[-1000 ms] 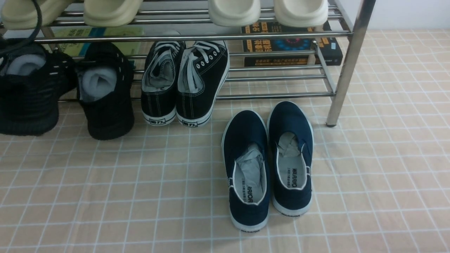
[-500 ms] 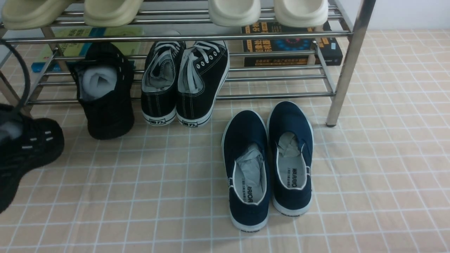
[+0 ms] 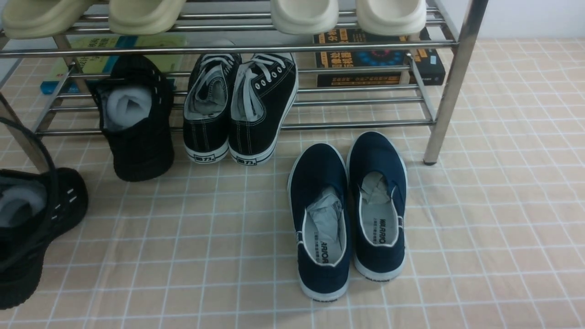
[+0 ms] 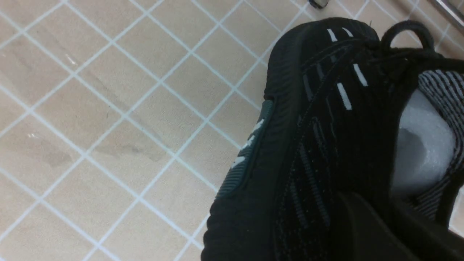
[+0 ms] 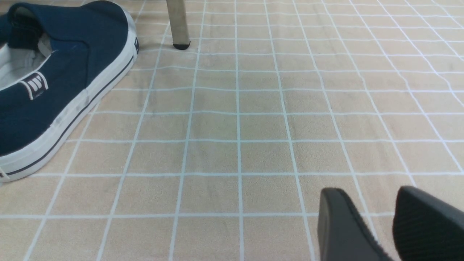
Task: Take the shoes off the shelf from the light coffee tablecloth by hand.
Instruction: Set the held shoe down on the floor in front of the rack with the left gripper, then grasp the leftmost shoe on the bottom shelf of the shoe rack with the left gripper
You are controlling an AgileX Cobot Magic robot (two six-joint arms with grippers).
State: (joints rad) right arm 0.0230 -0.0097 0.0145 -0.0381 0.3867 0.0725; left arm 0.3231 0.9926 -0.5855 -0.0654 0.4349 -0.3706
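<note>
One black knit shoe (image 3: 32, 228) with white stuffing sits at the front view's left edge, off the shelf (image 3: 365, 123) and low over the light coffee tablecloth (image 3: 480, 228). Whether it touches the cloth I cannot tell. In the left wrist view my left gripper (image 4: 380, 212) is shut on the collar of this shoe (image 4: 308, 145). The other black knit shoe (image 3: 137, 123) leans on the shelf's lower tier, its heel down on the cloth. My right gripper (image 5: 366, 194) hangs open over bare tablecloth (image 5: 235, 127), nothing between its fingers.
Black canvas lace-ups (image 3: 242, 105) lean on the lower tier beside the knit shoe. Navy slip-ons (image 3: 347, 214) lie on the cloth in front of the shelf. Cream slippers (image 3: 301, 16) sit on the top tier, books (image 3: 374, 59) behind. A shelf leg (image 3: 450, 91) stands at the right.
The left black knit shoe has come off the shelf's lower tier, pulled toward the near left and down to the cloth. The other shoes and the right gripper have not moved.
</note>
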